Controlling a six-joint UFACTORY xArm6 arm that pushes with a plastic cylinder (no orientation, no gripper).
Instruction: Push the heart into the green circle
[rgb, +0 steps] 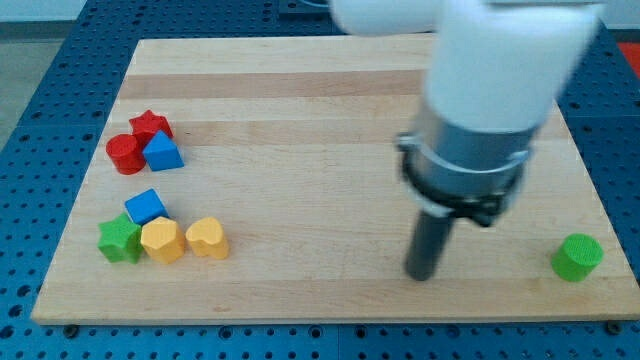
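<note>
The yellow heart (208, 238) lies at the lower left of the wooden board (320, 110). The green circle (578, 257) sits near the board's lower right corner. My tip (421, 276) rests on the board in the lower middle-right, far to the right of the heart and well to the left of the green circle. It touches no block. The white arm body (500, 70) hangs over the board's upper right.
A yellow hexagon (162, 241), a green star (120, 239) and a blue cube (146, 206) crowd the heart's left side. A red star (150, 126), a red cylinder (125, 153) and a blue triangle (162, 152) cluster at the upper left.
</note>
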